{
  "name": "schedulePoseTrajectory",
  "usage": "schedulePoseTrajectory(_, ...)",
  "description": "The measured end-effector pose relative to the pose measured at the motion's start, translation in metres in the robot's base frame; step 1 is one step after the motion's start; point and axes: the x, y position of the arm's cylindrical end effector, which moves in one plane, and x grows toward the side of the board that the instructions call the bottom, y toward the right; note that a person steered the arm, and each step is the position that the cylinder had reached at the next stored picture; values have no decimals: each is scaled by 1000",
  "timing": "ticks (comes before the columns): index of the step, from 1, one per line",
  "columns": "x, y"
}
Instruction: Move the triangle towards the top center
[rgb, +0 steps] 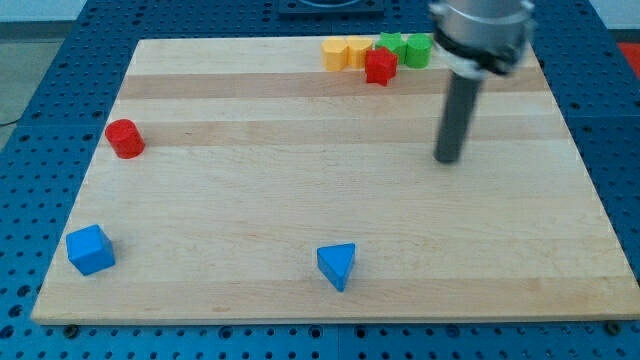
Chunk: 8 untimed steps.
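A blue triangle block (337, 265) lies near the view's bottom centre of the wooden board (300, 190). My tip (447, 158) is at the end of the dark rod, right of the board's centre. It stands well up and to the right of the triangle, not touching any block.
A blue cube (90, 249) lies at the bottom left. A red cylinder (125, 138) lies at the left. At the top, a cluster holds two yellow blocks (345, 52), a red star-like block (380, 66), a green star-like block (390, 44) and a green cylinder (419, 49).
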Motion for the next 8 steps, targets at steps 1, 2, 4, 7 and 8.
schedulePoseTrajectory(1,100,10)
schedulePoseTrajectory(2,153,-9)
schedulePoseTrajectory(4,155,-107)
schedulePoseTrajectory(7,122,-160)
schedulePoseTrajectory(8,106,-177)
